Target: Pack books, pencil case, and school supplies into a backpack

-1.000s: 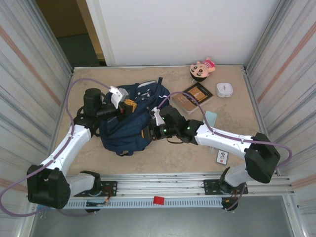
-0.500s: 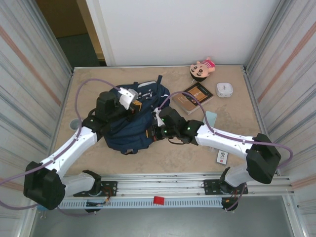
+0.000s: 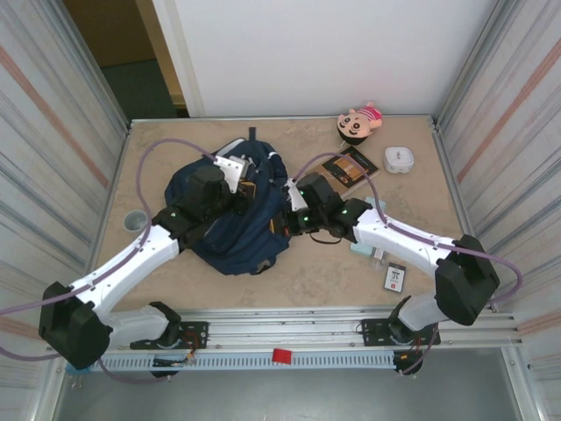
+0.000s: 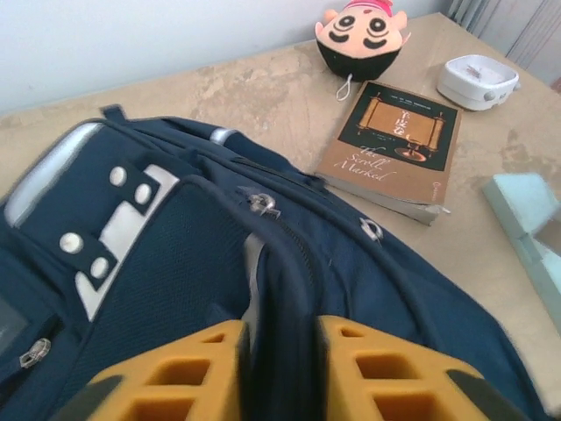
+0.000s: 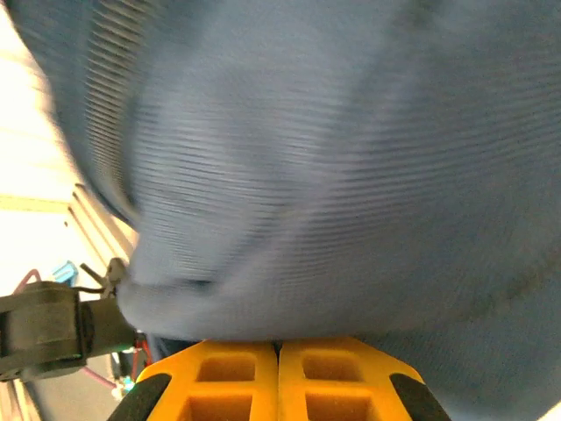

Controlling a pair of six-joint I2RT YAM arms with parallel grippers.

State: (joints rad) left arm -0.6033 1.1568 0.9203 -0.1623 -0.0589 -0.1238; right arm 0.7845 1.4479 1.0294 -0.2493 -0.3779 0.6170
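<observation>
The backpack point(image 3: 230, 230) lies in a heap on the left half of the surface point(image 3: 307, 282), between the two arms. The left fingers point(image 4: 197, 373) are opening around a raised fold of its navy fabric near the zip. The right fingers point(image 5: 232, 379) are pressed together against blurred blue cloth at the backpack's right side, pinching it. Just beyond the backpack, the book point(image 4: 392, 145) lies flat, cover up. The pencil case point(image 4: 519, 203) rests to its right, near the right arm. The card packet point(image 3: 394, 279) sits near the front edge. The plush doll point(image 4: 364, 35) and the white box point(image 4: 478, 81) are by the back wall.
</observation>
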